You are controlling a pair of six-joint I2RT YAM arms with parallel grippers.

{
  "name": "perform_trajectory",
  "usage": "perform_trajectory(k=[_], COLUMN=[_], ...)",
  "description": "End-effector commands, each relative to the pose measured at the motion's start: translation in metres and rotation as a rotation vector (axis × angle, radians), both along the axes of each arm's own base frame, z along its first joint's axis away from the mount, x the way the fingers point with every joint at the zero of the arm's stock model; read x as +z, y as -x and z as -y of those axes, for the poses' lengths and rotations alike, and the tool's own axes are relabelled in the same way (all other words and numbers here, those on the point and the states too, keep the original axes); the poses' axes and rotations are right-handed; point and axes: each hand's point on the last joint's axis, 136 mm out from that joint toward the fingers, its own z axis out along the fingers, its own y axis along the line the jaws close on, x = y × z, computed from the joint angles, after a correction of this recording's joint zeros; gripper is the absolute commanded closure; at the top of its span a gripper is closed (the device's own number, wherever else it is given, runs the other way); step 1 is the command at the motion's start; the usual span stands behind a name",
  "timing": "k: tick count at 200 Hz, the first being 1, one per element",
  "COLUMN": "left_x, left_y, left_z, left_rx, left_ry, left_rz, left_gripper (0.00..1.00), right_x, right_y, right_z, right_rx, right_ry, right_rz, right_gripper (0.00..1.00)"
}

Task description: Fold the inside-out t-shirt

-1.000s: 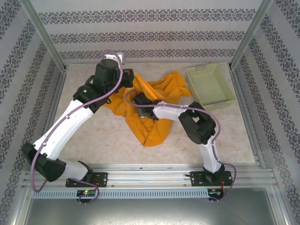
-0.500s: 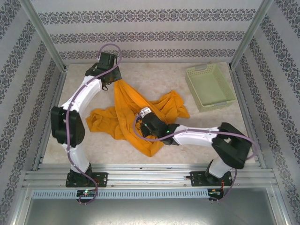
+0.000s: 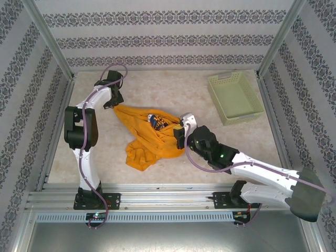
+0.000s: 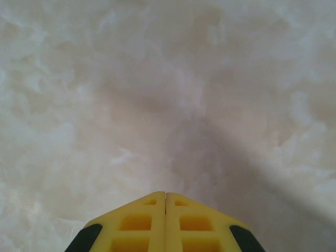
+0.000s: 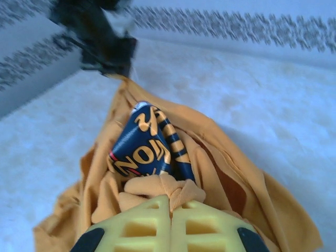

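You are reaching your left arm (image 3: 80,131) far out to the back left, its left gripper (image 3: 114,103) pinching tight on a corner of the inside-out t-shirt (image 3: 144,142), while your right arm (image 3: 252,170) is stretching low toward the middle of the table (image 3: 157,86), its right gripper (image 3: 180,132) squeezing the bunched cloth.

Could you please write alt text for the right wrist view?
The right gripper, yellow fingers shut, pinches a bunch of the orange t-shirt, whose dark blue printed graphic shows among the folds. Its far end rises to the blurred left gripper above a pale table.
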Motion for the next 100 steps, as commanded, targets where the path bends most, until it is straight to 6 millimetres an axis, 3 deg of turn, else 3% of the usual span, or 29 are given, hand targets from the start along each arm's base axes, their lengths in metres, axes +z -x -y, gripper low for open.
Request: perform_trajectory(k=[1,19,39,65,78,100], left_x=[0.018,0.038,0.065,0.082,0.078,0.07], left_y=[0.031,0.061,0.095,0.138,0.153,0.16], left_z=[0.033,0.07,0.122,0.198,0.22,0.244], left_rx=[-0.08,-0.191,-0.38,-0.654,-0.721,-0.787], left_ry=[0.078,0.107,0.129,0.215,0.27,0.332], left_rz=[-0.014,0.036,0.109,0.185,0.186,0.167], left_gripper=[0.89,0.61,0.43,0.29,0.26,0.26], right_x=[-0.033,-0.046,-0.053,-0.055,-0.054,-0.051], right_y=[-0.002,-0.004,-0.003,-0.001,0.0,0.002], right_z=[0.004,0.002,-0.001,-0.004,-0.005,-0.006], right_rx=[-0.033,-0.041,-0.036,-0.024,-0.022,-0.015], right_ry=[0.003,0.001,-0.008,-0.02,-0.026,-0.034], right_rz=[-0.077,-0.105,-0.125,-0.139,-0.141,-0.135], right_gripper=[1.0,1.0,1.0,1.0,1.0,1.0])
